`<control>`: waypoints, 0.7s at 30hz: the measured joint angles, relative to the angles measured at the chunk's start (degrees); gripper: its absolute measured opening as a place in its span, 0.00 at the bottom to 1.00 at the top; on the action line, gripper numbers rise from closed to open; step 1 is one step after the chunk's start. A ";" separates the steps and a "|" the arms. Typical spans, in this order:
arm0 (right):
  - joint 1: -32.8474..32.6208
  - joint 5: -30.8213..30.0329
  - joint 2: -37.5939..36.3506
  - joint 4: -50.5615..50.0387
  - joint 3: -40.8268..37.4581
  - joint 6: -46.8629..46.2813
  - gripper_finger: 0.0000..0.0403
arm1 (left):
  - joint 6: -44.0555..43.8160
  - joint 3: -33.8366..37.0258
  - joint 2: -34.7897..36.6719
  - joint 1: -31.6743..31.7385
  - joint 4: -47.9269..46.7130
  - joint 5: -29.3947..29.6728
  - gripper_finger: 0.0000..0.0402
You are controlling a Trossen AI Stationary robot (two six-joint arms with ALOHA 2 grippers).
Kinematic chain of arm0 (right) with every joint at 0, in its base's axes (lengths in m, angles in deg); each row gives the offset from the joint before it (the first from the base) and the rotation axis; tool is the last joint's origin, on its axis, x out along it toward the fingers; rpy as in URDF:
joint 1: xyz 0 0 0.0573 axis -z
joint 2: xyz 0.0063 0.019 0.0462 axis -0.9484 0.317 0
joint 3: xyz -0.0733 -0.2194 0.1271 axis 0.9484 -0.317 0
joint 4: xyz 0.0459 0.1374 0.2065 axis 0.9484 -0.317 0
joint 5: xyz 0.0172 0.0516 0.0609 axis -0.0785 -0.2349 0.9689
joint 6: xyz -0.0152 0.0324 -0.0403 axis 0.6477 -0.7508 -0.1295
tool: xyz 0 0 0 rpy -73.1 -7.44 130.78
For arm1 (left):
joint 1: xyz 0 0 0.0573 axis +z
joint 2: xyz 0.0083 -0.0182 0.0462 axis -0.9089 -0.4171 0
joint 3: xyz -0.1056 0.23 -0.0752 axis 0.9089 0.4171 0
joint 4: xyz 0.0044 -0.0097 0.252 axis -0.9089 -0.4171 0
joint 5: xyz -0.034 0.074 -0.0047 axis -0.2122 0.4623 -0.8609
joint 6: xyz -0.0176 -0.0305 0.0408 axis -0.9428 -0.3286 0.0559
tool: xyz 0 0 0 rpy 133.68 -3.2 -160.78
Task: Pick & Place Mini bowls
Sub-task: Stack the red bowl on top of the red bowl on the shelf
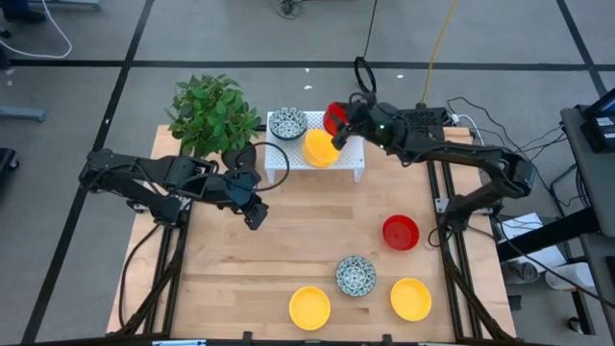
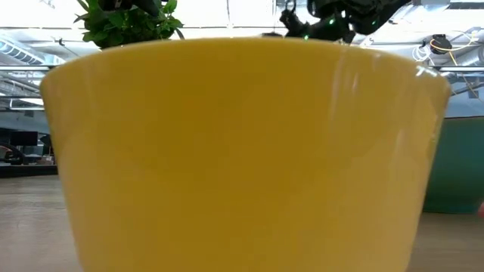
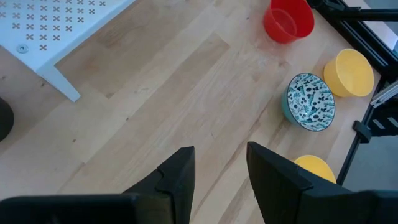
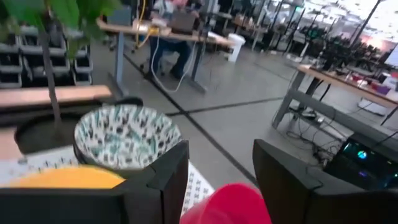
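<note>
A white perforated rack [image 1: 351, 161] stands at the table's far middle. On it are a speckled mini bowl [image 1: 287, 123], a yellow one [image 1: 321, 148] and a red one [image 1: 335, 117]. My right gripper [image 1: 348, 121] reaches level over the rack's far right part, open. The red bowl [image 4: 227, 202] shows blurred low between its fingers. My left gripper [image 1: 255, 213] hangs open above bare table, left of centre, with nothing between its fingers [image 3: 180, 174]. A red bowl [image 1: 401, 232], a speckled bowl [image 1: 356, 276] and two yellow bowls [image 1: 309, 308] [image 1: 411, 298] rest on the table. My right gripper stands with its open fingers [image 4: 171, 177] over the red bowl's top [image 4: 227, 198] on the rack. I cannot tell whether they touch it, since the bowl shows only as a blur at the picture's lower edge.
A leafy plant [image 1: 209, 111] in a black pot [image 1: 240, 156] stands left of the rack. One yellow bowl [image 2: 242, 151] at the near edge fills the low view. Bare wood [image 1: 288, 231] lies between the rack and the near bowls.
</note>
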 joint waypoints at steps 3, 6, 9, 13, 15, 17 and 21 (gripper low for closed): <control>-0.57 -0.04 -3.51 -1.80 0.00 -0.11 0.42 | 0.00 0.00 0.00 0.00 0.00 -0.01 0.37; -2.24 -0.05 -8.14 -9.22 0.00 -0.70 0.42 | 0.09 0.00 0.00 0.00 -0.02 -0.11 0.37; -5.22 0.36 -13.55 -21.38 0.00 -4.40 0.42 | 0.86 0.00 0.00 0.00 -0.04 -1.91 0.37; -10.96 3.43 -20.16 -40.96 0.02 -11.97 0.42 | 2.46 0.00 0.00 -0.02 -0.04 -3.34 0.37; -14.61 5.12 -22.02 -49.97 0.02 -16.41 0.42 | 2.83 0.00 0.00 0.00 -0.07 -3.43 0.37; -18.62 5.74 -23.18 -58.23 0.02 -20.74 0.42 | 3.50 0.00 0.00 0.00 -0.07 -3.45 0.37; -26.81 6.29 -22.58 -71.08 0.02 -32.00 0.42 | 4.12 0.00 0.00 -0.01 -0.12 -3.50 0.37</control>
